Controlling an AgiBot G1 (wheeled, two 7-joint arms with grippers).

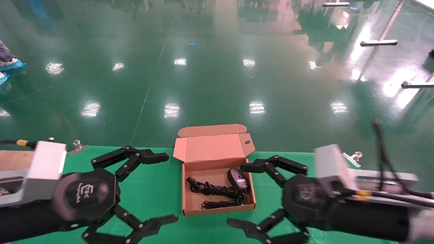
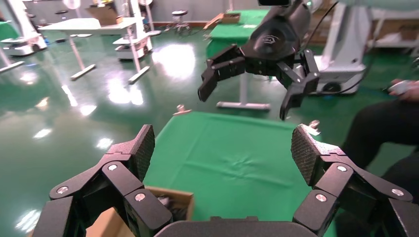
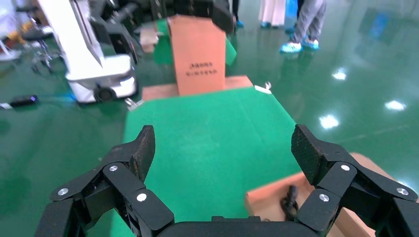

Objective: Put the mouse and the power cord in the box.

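left gripper (image 1: 157, 189) jaws spread wide, left of box (image 1: 217, 149) | right gripper (image 1: 247, 195) jaws spread wide, right of it | mouse (image 1: 238, 179) and power cord (image 1: 212, 189) lay inside box, lid up, on green surface (image 1: 159, 189)

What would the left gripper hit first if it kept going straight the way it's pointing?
Probably the right gripper. The left gripper points across the table, over the box, and its wrist view shows the other one straight ahead, facing it. Depth is unclear, so it might clip the box's raised lid first.

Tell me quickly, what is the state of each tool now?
Left tool: open, holding nothing, left of the box.
Right tool: open, holding nothing, right of the box.
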